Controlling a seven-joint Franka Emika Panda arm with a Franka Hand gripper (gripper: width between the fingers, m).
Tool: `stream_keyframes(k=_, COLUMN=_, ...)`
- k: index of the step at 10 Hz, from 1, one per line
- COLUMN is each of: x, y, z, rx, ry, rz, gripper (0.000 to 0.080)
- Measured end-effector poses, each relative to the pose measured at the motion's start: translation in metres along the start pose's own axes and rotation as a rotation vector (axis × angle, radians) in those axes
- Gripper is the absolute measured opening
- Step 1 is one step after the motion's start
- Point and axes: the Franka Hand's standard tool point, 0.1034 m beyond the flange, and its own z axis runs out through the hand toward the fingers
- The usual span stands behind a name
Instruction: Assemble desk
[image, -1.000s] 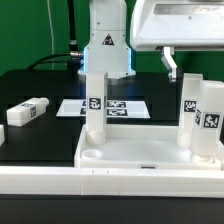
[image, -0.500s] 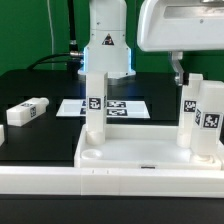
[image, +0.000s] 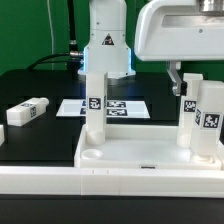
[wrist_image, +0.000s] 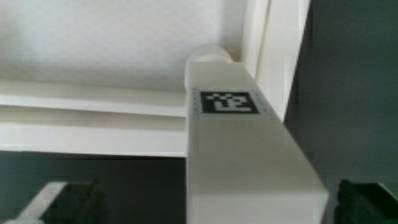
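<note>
Over the right legs (image: 203, 125) standing in the tabletop (image: 140, 152), the gripper (image: 178, 84) hangs fully open, holding nothing.

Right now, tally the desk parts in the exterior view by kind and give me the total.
Tabletop: 1
Upright legs: 3
Leg lying flat: 1
Total: 5
</note>
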Motion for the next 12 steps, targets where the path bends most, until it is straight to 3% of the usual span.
stream_keyframes(k=2, x=-0.0003, y=-0.0011, z=0.0005, rx=0.001, ry=0.000, rz=0.005, gripper=0.0392)
stream_keyframes(k=3, x=-0.0002, y=-0.0006, z=0.0004, rx=0.001, ry=0.000, rz=0.005, gripper=0.0392)
stream_keyframes(k=4, x=-0.0002, y=-0.0006, z=0.0005, rx=0.001, ry=0.000, rz=0.005, gripper=0.0288)
stream_keyframes(k=7, x=-0.0002, y=-0.0005, z=0.0005, rx=0.001, ry=0.000, rz=0.039, gripper=0.0288)
stream_keyframes(k=12, x=-0.0020, y=0.0019, z=0.0007, rx=0.010, ry=-0.005, rz=0.507, gripper=0.0288)
